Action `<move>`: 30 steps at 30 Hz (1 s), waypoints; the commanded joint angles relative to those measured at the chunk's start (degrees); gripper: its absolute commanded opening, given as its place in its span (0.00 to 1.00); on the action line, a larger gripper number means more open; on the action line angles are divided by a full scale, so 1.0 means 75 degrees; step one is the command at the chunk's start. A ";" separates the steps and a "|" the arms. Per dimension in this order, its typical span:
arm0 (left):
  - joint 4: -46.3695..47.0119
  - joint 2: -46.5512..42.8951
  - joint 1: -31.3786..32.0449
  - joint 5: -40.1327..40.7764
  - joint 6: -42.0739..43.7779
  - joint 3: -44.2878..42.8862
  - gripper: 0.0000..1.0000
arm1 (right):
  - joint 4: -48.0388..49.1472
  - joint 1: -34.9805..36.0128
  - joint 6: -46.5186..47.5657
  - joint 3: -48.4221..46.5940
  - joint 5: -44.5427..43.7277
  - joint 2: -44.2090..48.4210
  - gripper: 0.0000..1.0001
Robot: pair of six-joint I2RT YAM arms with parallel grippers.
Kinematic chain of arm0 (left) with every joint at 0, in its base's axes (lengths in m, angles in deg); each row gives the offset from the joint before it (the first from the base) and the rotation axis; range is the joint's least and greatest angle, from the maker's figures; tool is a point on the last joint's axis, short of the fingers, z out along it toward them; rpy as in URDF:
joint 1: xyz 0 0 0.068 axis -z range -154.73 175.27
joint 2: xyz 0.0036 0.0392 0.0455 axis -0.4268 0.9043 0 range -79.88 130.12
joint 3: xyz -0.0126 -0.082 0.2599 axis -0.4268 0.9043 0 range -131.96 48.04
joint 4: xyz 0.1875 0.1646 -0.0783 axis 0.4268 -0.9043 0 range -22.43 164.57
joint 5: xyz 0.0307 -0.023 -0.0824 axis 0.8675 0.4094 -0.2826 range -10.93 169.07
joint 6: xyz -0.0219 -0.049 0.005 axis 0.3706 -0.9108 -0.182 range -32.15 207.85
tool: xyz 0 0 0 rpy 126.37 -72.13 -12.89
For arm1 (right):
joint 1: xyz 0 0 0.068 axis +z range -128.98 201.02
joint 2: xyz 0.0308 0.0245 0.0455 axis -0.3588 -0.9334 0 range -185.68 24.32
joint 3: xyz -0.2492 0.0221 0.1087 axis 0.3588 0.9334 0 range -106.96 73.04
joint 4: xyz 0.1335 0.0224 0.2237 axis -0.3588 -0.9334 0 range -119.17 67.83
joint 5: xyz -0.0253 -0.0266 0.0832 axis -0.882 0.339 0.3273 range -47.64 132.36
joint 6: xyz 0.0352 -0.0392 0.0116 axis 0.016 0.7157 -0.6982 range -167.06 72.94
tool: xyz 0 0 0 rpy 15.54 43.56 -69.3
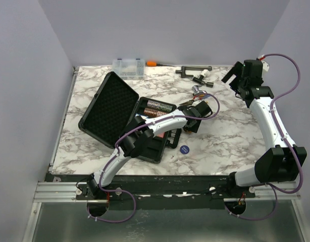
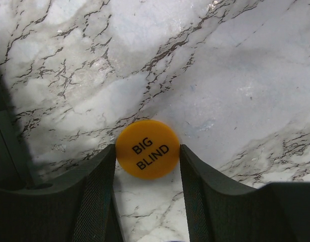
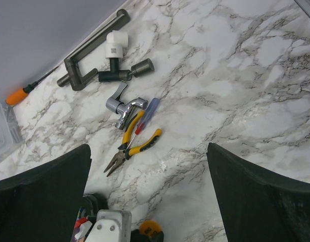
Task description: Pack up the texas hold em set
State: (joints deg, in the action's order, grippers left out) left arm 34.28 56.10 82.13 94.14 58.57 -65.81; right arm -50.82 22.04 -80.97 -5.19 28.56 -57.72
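The black foam-lined case (image 1: 110,108) lies open at the left of the table, with brownish chip rolls (image 1: 159,107) in its tray. My left arm hides the card decks. My left gripper (image 1: 191,123) is down at the table right of the case. In the left wrist view its fingers (image 2: 97,191) touch both sides of the orange "BIG BLIND" disc (image 2: 147,149), which lies flat on the marble. The disc also shows in the right wrist view (image 3: 151,228). A blue disc (image 1: 184,149) lies on the table near the case's front corner. My right gripper (image 1: 240,78) is raised at the back right, open and empty (image 3: 149,151).
Yellow-handled pliers (image 3: 132,146), a chrome fitting (image 3: 123,106) and a dark pipe fitting (image 1: 194,70) lie behind the left gripper. A clear organiser box (image 1: 128,67) and an orange-handled screwdriver (image 1: 152,63) sit at the back wall.
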 commanded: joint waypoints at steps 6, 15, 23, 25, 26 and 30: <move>-0.0990 0.0699 0.0128 -0.0160 -0.0210 0.0506 0.43 | 0.0122 -0.0036 0.0113 0.0137 0.0129 0.0210 1.00; -0.0959 0.0104 0.0217 0.0000 -0.0254 0.0612 0.40 | 0.0145 -0.0042 0.0096 0.0157 0.0135 0.0210 1.00; -0.0909 -0.0635 0.0246 -0.0099 -0.0304 0.0761 0.40 | 0.0157 -0.0040 0.0101 0.0177 0.0157 0.0206 1.00; -0.0886 -0.0771 0.0269 -0.0109 -0.0303 0.0802 0.40 | 0.0163 -0.0035 0.0097 0.0178 0.0153 0.0214 1.00; -0.0885 -0.0815 0.0281 -0.0111 -0.0292 0.0817 0.40 | 0.0163 -0.0032 0.0100 0.0178 0.0153 0.0219 1.00; -0.0850 -0.0968 0.0357 -0.0099 -0.0263 0.0858 0.40 | 0.0163 -0.0042 0.0112 0.0187 0.0153 0.0229 1.00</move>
State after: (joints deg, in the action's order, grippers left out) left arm 31.17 51.82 84.09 93.92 56.58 -60.60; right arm -50.45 22.04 -80.93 -4.56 28.76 -57.63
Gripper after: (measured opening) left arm 0.494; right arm 0.998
